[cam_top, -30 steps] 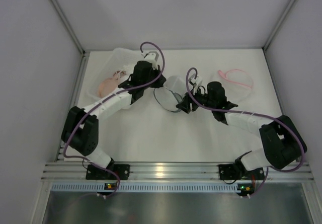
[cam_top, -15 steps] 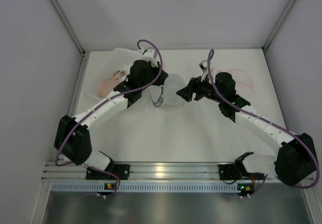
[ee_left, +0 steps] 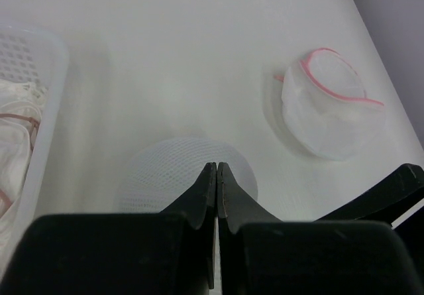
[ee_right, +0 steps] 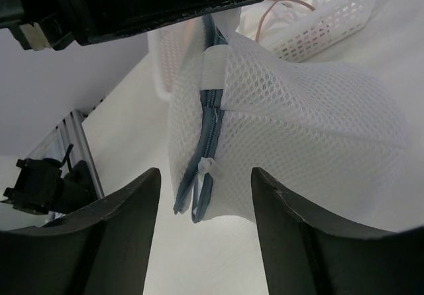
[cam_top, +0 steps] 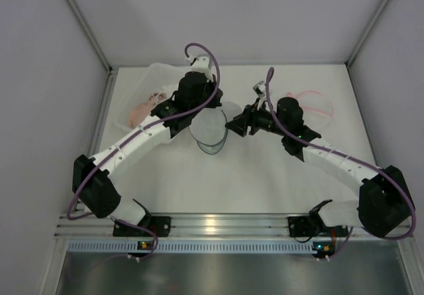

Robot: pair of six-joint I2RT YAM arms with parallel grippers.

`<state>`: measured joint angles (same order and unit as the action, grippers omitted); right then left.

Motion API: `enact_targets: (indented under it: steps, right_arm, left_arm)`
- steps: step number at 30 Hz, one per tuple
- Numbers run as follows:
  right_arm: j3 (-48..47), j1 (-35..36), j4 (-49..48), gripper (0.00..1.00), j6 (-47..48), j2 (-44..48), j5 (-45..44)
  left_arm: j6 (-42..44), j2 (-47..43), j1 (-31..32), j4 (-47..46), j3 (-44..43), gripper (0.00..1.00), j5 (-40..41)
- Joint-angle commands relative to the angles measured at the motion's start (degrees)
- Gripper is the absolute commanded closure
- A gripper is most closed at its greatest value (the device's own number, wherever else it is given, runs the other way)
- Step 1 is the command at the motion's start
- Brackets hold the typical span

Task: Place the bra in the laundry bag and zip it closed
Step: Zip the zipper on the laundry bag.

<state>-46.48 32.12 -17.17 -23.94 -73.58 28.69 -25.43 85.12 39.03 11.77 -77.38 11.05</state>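
The left gripper (ee_left: pixel 216 167) is pinched shut on the top edge of a white mesh bag (ee_right: pixel 298 129), beside its blue zipper (ee_right: pixel 211 126). The right gripper (ee_right: pixel 205 176) faces the bag with its fingers spread wide, holding nothing. The bra (cam_top: pixel 140 113) lies left of the bag, in a basket (cam_top: pixel 159 71).

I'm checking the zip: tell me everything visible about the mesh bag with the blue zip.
The mesh bag is white netting, rounded and puffed, with a blue zip down one side and a white pull tab on it. The left pincer, shut on its top edge, holds it up near the basket.
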Motion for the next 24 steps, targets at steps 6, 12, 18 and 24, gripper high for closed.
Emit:
enact_targets:
  steps: [6,12,18,24]
  right_arm:
    - [-2.0,0.6,-2.8,0.51,3.6,-3.0,-1.1]
    - [-1.0,0.7,-5.7,0.48,-7.6,-4.9,0.2]
    - [3.6,0.6,-9.6,0.43,-13.1,-2.9,-1.3]
    - [3.0,0.8,-5.0,0.4,-6.5,-0.8,-4.4]
  left_arm:
    - [0.1,0.2,1.4,1.2,-2.1,1.0,0.2]
    - [0.2,0.7,1.4,1.1,-0.8,1.0,0.6]
    - [-0.8,1.1,1.4,0.9,0.0,1.0,1.0]
    - [-2.6,0.5,1.4,1.1,-0.4,1.0,3.0]
